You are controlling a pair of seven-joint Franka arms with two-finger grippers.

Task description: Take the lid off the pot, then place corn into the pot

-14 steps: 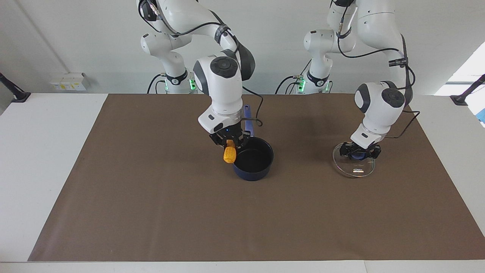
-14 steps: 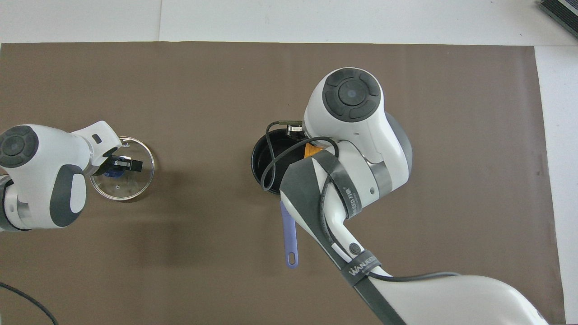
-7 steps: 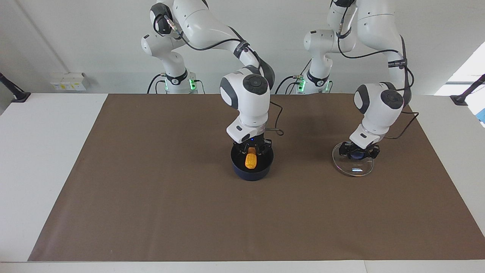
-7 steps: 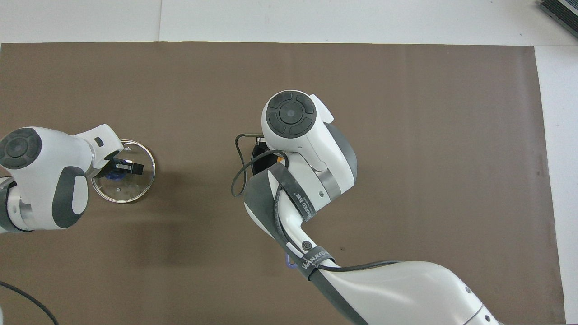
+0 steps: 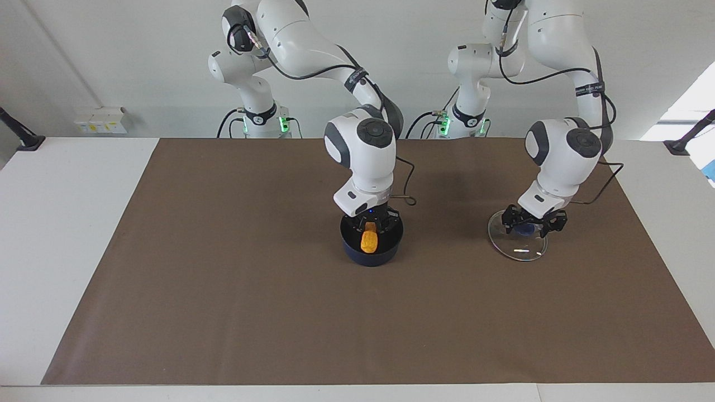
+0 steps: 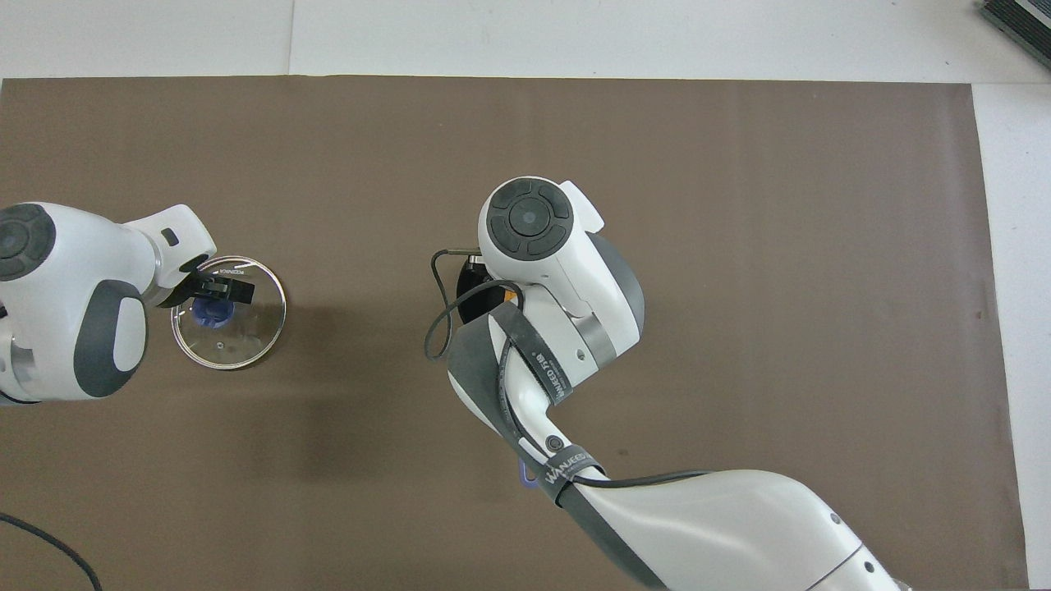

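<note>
The navy pot (image 5: 371, 254) stands mid-mat; in the overhead view only a sliver of it (image 6: 466, 302) and its handle tip (image 6: 525, 476) show under the right arm. My right gripper (image 5: 371, 226) is low in the pot's mouth, shut on the top of the orange-yellow corn (image 5: 368, 242), which hangs upright inside the pot. The glass lid (image 5: 516, 247) lies flat on the mat toward the left arm's end, also in the overhead view (image 6: 238, 336). My left gripper (image 5: 530, 222) is open, just above the lid's blue knob (image 6: 211, 311).
The brown mat (image 5: 223, 290) covers most of the white table. Nothing else lies on it. A cable loop (image 6: 435, 328) hangs from the right wrist beside the pot.
My right gripper carried the corn from beside the pot's rim to over the pot and lowered it inside. My left gripper has risen slightly off the lid's knob.
</note>
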